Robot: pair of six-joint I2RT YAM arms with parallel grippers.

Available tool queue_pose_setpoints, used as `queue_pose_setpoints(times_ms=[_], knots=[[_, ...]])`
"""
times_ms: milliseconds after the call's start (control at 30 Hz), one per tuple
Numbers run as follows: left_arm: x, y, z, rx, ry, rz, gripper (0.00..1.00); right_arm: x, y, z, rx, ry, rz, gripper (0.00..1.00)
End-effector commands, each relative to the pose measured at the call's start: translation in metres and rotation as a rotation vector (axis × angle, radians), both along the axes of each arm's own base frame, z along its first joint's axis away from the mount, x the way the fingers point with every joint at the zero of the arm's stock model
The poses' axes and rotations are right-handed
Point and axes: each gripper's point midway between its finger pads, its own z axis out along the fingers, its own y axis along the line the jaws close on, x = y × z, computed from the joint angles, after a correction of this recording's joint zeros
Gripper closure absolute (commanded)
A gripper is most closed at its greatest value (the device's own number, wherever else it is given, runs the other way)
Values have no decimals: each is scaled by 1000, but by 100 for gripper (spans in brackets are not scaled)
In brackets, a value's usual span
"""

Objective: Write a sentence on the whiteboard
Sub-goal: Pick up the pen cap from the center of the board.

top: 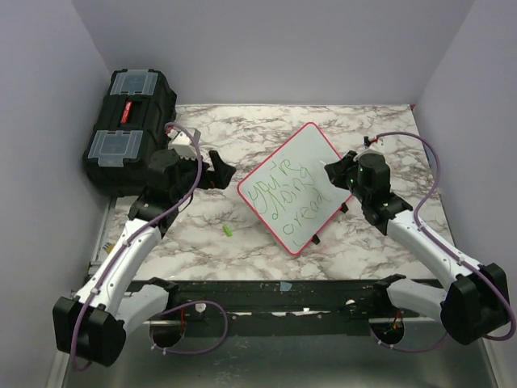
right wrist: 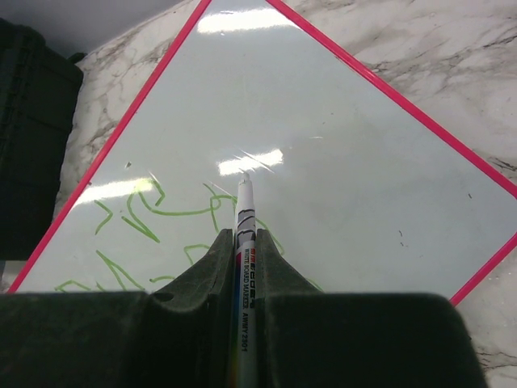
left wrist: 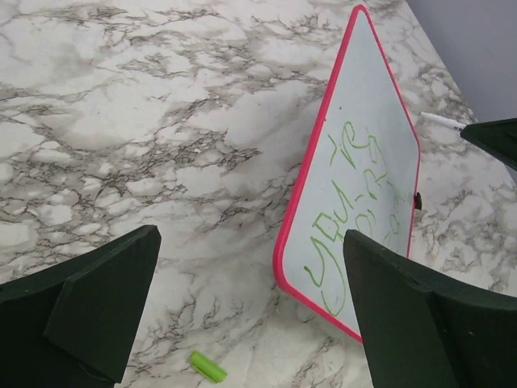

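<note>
1. The whiteboard [top: 295, 187] sits on the desk [top: 242, 129], green sentence [top: 289, 194] on it;
2. Left claw [top: 223, 170], at its 9 o'clock, is spread wide;
3. Right claw [top: 343, 171], at 3 o'clock, pinches a marker [right wrist: 245, 206].

At the middle of the table [top: 242, 133], the whiteboard [top: 311, 158], the sentence [top: 292, 196] on it; toolbox [top: 129, 129] behind-left of it; small cap [top: 228, 231] before-left
</note>
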Motion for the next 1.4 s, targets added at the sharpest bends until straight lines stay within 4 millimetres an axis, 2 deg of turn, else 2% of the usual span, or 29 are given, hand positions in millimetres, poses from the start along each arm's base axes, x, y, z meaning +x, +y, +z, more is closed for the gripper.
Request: queue_pose_setpoints(times_ms=[0,100,233,367,467,533,700,933,1033,1133,1367], knots=[[3,12,-7,-99,-38,66,2,-1,-3,-5,-19,2,-9,99],[-5,19,-16,-98,36,107,1,-2,-4,-3,-17,-5,-11,99],[-19,45,-24,-77,111,257,3,-4,-3,2,-11,-17,-5,99],[-41,69,-49,-10,241,385,13,-5,1,11,6,-31,18,99],[-57,78,-71,1,309,446,23,-6,6,20,25,-39,38,99],[-65,81,-86,5,349,475,26,-7,8,26,37,-46,47,99],[-76,72,-124,25,444,498,36,-10,10,36,58,-64,62,99],[-74,43,-155,54,530,498,43,-15,7,37,63,-67,56,99],[-72,33,-166,60,554,511,46,-16,6,36,59,-66,49,99],[-71,33,-176,90,575,535,51,-17,4,38,54,-72,45,99],[-71,22,-190,118,600,550,53,-18,5,38,56,-75,53,99]])
